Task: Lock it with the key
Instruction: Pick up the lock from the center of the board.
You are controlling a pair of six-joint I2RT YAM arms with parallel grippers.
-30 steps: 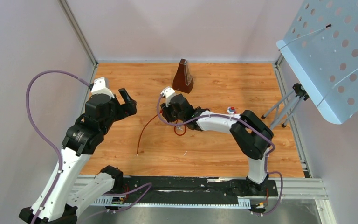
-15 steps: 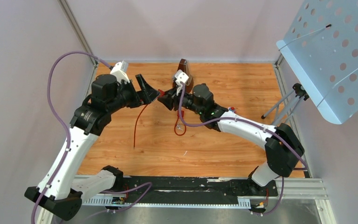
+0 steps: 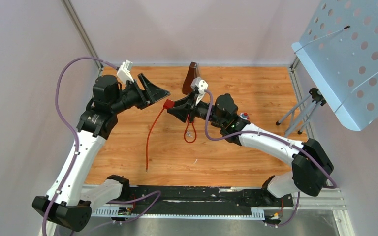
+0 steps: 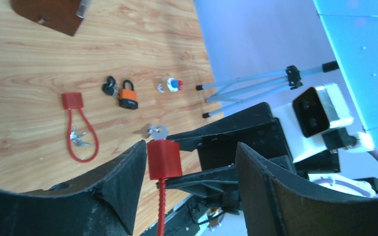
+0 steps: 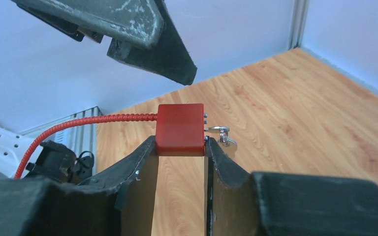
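Top external: left end effector (image 3: pixel 157 94) is raised off the surface (image 3: pixel 256 162), fingers spread wide and pointing right, just beside the red cable lock body (image 3: pixel 168 104). The lock body is up in the air. Its ribbed red cable (image 3: pixel 149 137) hangs down to the surface, and a silver key (image 5: pixel 220 132) sits at one side. Right end effector (image 5: pixel 179 145) is clamped on the body's lower part, arm reaching left. An orange padlock (image 4: pixel 128 98) lies on the surface.
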